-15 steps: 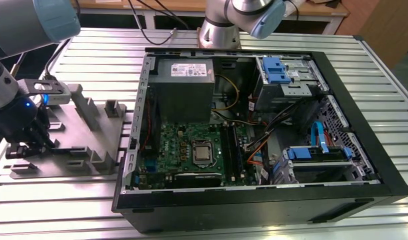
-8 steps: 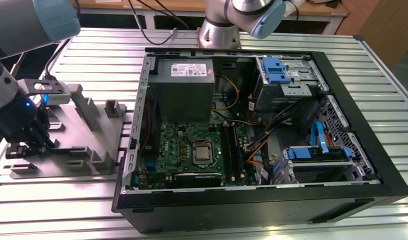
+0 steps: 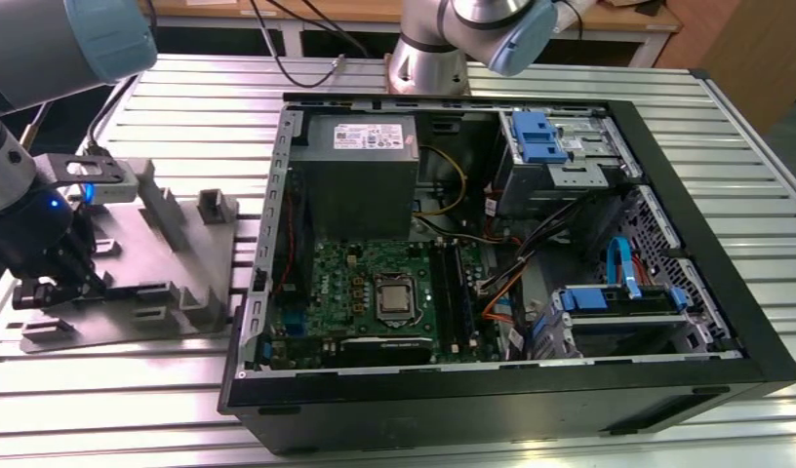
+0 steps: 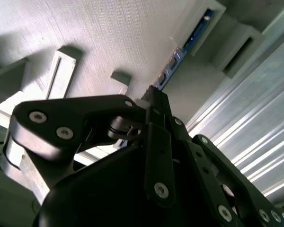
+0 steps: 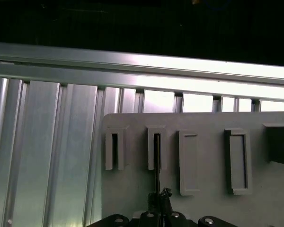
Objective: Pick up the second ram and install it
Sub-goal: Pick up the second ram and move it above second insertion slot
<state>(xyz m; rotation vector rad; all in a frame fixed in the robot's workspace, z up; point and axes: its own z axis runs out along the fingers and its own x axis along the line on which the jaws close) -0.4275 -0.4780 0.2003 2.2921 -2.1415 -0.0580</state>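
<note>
The second ram [image 4: 189,42] is a thin bluish stick standing on edge in a slot of the gray fixture plate [image 4: 109,38]. In the first wrist view the ram [image 5: 156,161] appears edge-on as a dark line running from a slot to my gripper [image 5: 159,195]. In the second wrist view my gripper [image 4: 154,97] has its black fingers shut on the near end of the stick. In the exterior view the gripper [image 3: 40,292] is low over the fixture plate [image 3: 164,234], at that view's left, well apart from the open computer case [image 3: 658,195].
The case holds the green motherboard [image 3: 359,283], a gray power-supply box [image 3: 359,161], blue drive caddies [image 3: 535,136] and loose cables [image 3: 529,244]. The plate carries raised ribs and blocks [image 3: 216,207]. Everything rests on a ribbed metal table [image 3: 190,97].
</note>
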